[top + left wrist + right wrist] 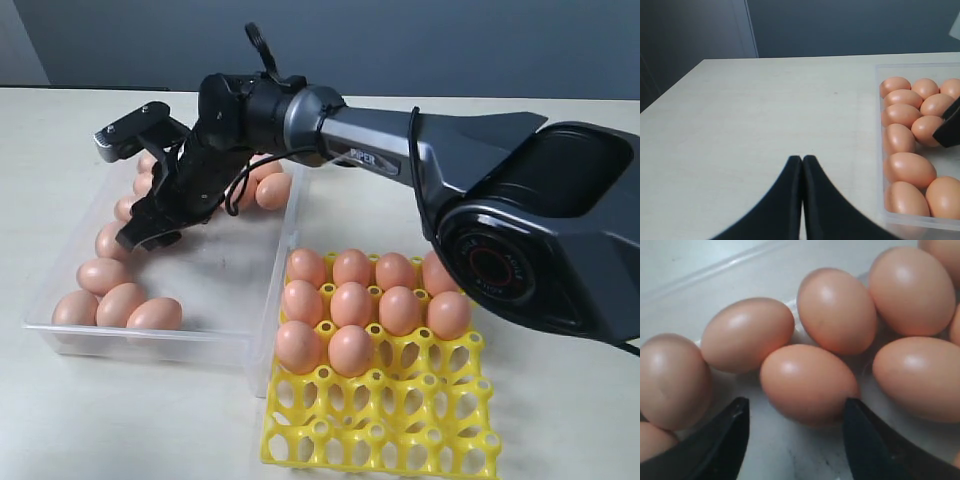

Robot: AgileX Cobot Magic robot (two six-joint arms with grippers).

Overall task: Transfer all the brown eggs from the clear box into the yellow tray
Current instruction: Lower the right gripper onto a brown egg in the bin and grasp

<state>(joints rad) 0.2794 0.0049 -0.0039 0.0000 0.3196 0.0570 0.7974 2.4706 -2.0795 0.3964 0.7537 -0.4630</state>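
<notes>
Exterior view: clear box (60, 325) at 9 o'clock, brown eggs (120, 300) along its 9 and 12 o'clock walls. Right fingers (715, 440) down inside it, spread wide, one egg (807, 382) between the tips, not clamped. Yellow tray (400, 440) at 4 o'clock, just beside the box, ten eggs in its 12 o'clock rows. Left fingers (785, 200) pressed together, empty, over counter (765, 110).
</notes>
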